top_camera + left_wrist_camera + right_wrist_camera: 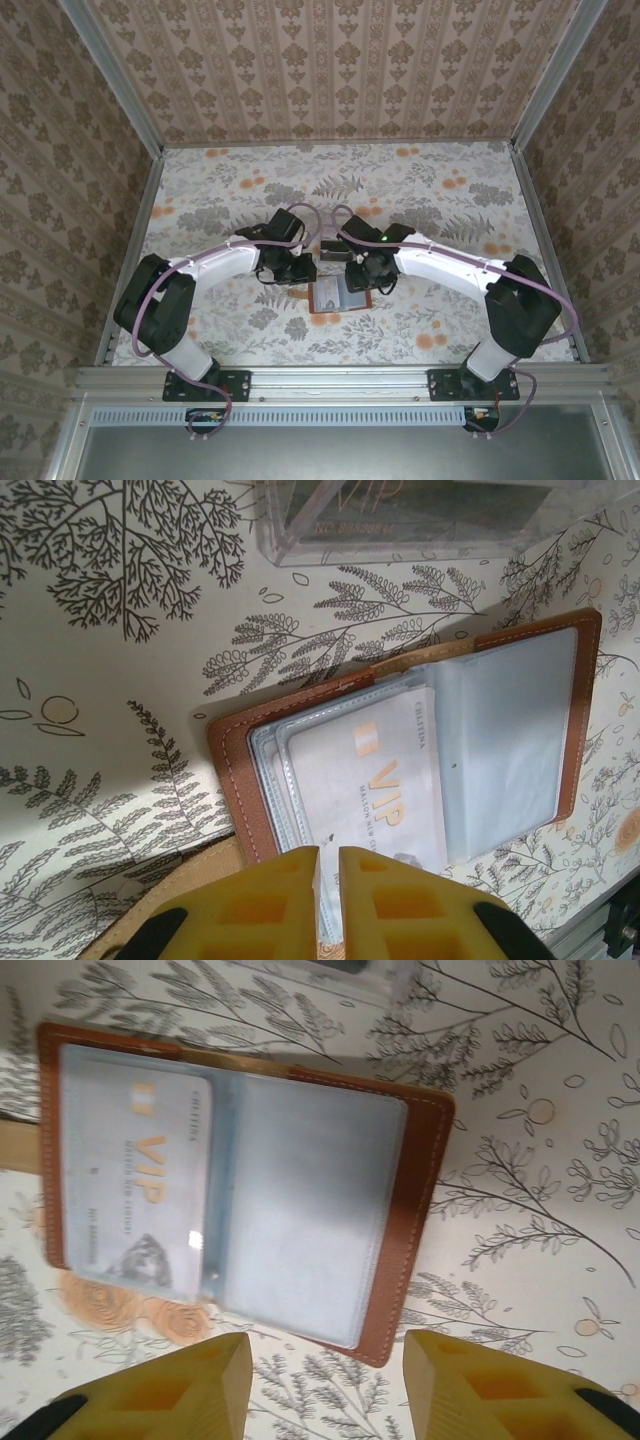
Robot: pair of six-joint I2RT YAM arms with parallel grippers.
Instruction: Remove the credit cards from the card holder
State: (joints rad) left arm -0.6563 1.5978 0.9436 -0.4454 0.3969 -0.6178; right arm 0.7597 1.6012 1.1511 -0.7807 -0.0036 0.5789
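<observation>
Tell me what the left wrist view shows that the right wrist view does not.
Left wrist: the left gripper, nearly shut above the wallet, and several sleeves stacked under the card. Right wrist: the right gripper, open, near the wallet's brown rim. Both: the wallet lying open, the VIP card in a sleeve, the clear tray beyond it.

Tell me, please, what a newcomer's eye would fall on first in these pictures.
The open brown card holder lies in the middle of the flowered table, and a silvery card lettered VIP in gold shows through its clear plastic. The left gripper is nearly shut above the holder, while the right gripper hangs open close by its empty half.
</observation>
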